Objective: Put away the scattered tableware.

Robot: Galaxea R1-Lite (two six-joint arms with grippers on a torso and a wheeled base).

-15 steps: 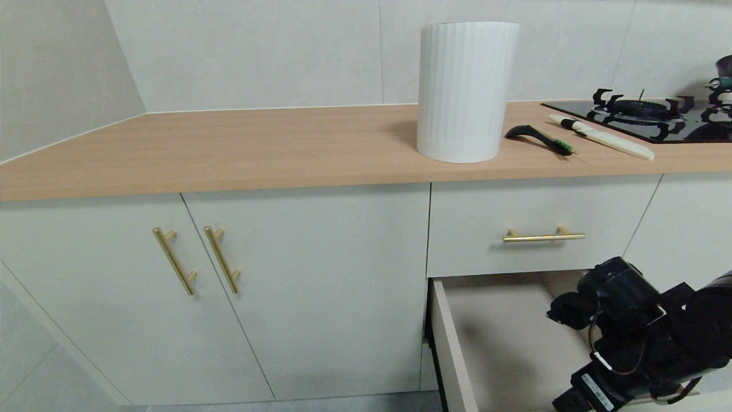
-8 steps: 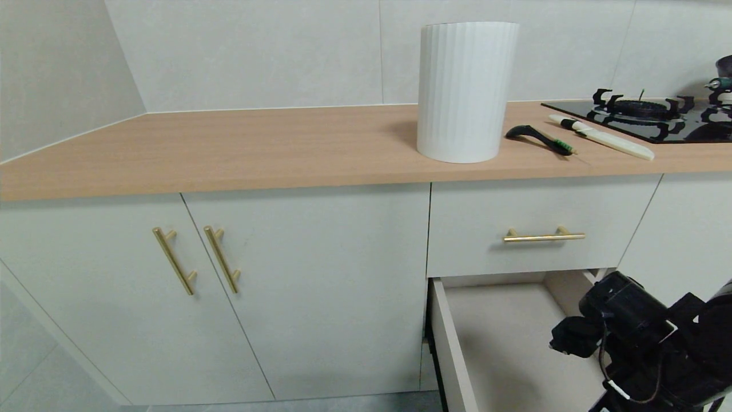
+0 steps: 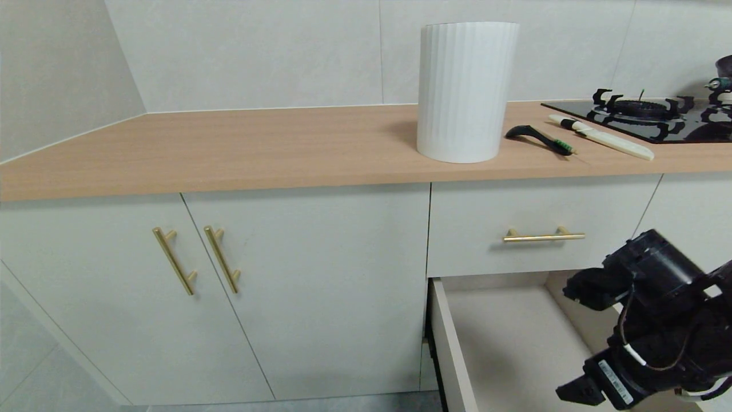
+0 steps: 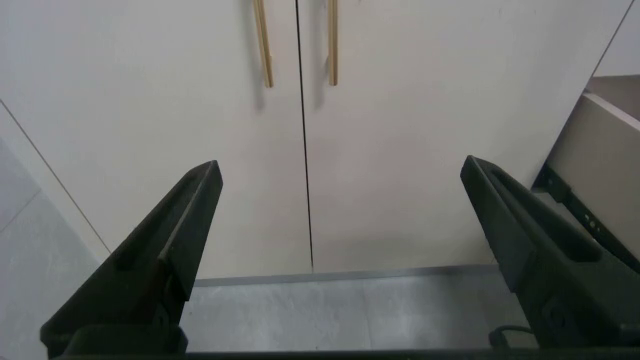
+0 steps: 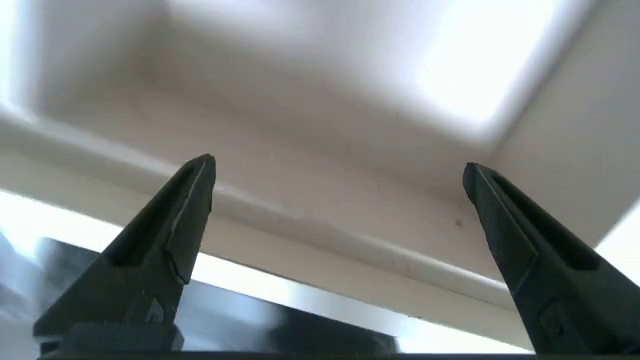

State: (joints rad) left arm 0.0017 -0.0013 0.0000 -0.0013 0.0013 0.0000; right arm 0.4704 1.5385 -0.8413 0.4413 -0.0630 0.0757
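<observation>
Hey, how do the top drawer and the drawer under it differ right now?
The top drawer is shut; the lower drawer is pulled out. The top drawer shows its front and gold handle; the lower drawer shows its bare inside, with no front or handle in sight. Both are pale and sit stacked under the counter.

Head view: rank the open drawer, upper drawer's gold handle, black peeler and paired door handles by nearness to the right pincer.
1. Open drawer, below the right pincer.
2. Gold handle, above it on the closed drawer.
3. Black peeler, up on the counter.
4. Door handles, far left.
</observation>
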